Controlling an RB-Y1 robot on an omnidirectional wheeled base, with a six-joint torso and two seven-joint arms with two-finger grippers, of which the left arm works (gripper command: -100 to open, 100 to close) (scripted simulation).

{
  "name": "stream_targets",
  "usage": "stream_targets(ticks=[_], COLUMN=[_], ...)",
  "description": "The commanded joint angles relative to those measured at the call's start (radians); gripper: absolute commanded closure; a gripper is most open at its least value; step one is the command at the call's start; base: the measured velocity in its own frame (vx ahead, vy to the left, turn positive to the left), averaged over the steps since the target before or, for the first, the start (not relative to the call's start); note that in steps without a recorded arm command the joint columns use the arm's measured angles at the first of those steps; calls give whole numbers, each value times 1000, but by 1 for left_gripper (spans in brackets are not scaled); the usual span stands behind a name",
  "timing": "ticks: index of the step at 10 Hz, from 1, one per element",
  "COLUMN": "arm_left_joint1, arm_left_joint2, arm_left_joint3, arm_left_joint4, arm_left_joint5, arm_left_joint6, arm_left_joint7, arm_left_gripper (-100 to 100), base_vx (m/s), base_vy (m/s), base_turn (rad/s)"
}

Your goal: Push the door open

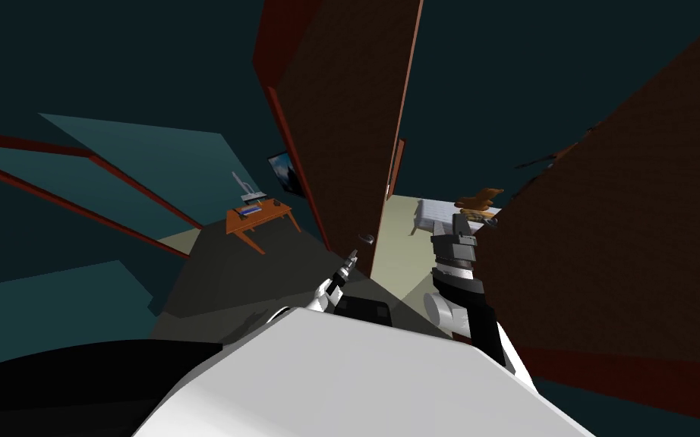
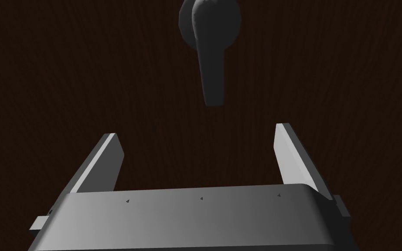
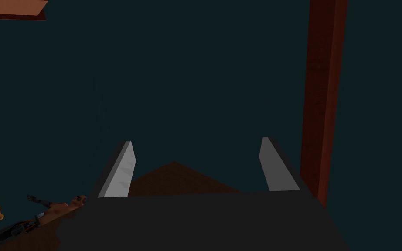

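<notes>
Left gripper [image 2: 195,130] stands wide and empty, facing the dark brown door [image 1: 341,114], which hangs partly ajar, with the lever handle [image 2: 211,56] just beyond its fingertips. You seem to be at the push itself, so next press forward on the door's face beside the handle. Count two door leaves, two handles and two grippers, the right gripper [image 3: 196,141] also spread.

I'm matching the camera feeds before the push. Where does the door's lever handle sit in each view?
Head view: the lever handle, small and grey, sits low on the dark brown door near its free edge, just beyond the left claw.
Left wrist view: large, on the door face ahead of the open claw, untouched.
Right wrist view: not in it; the right claw is open.
Shared landmark: the door face.
</notes>
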Motion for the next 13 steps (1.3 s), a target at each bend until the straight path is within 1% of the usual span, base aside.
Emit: stream_targets(ticks=[1, 3, 5, 7, 9, 10, 11, 13], arm_left_joint1=[1, 3, 5, 6, 8, 9, 9, 9], arm_left_joint2=[6, 8, 6, 0, -11, -7, -7, -7], arm_left_joint3=[3, 8, 12, 17, 21, 20, 20, 20], arm_left_joint4=[4, 10, 16, 21, 27, 22, 22, 22], arm_left_joint5=[1, 3, 5, 7, 9, 8, 8, 8], arm_left_joint6=[-4, -8, -13, -18, -22, -20, -20, -20], arm_left_joint7=[-4, -9, -14, -19, -24, -22, -22, -22], arm_left_gripper=[-100, -100, -100, -100, -100, -100, 100, 100], base_vx=[140, 187, 183, 207, 194, 78, -8, -19], base_vy=[-40, -84, -107, -75, -74, -38, 6, 12], base_turn=[-38, -26, -32, -30, -29, 3, 2, -13])
